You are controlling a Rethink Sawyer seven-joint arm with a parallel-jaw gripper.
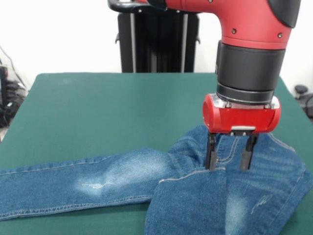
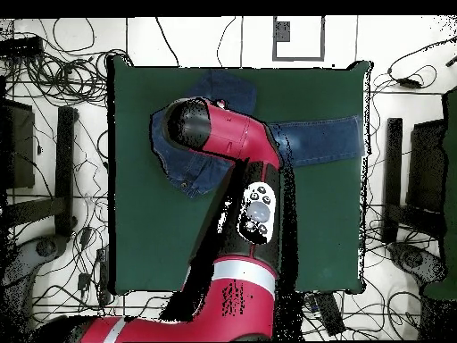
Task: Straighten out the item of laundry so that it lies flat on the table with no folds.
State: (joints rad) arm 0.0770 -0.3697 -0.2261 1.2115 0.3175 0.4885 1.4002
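Denim like this is thick and rather heavy, so we expect the jeans (image 1: 146,186) to drag on the cloth of the table (image 1: 98,107) more than slide, and to keep their folds until someone pulls them out. They lie at the table's edge nearest the front camera. One leg is stretched out flat towards the left of that view, while the other part is folded over itself in a heap at the right.

We see the gripper (image 1: 230,159) low over this heap, its two fingers apart, with their tips at or very near the fabric by a stitched seam. Nothing is held between them. In our judgement a hem or the thick seam of the folded layer is a good place to take hold, because it is stiffer than the plain cloth.

From above, the arm covers most of the heap. The front view cuts off the jeans at the bottom and left, so we cannot tell how many layers lie there.
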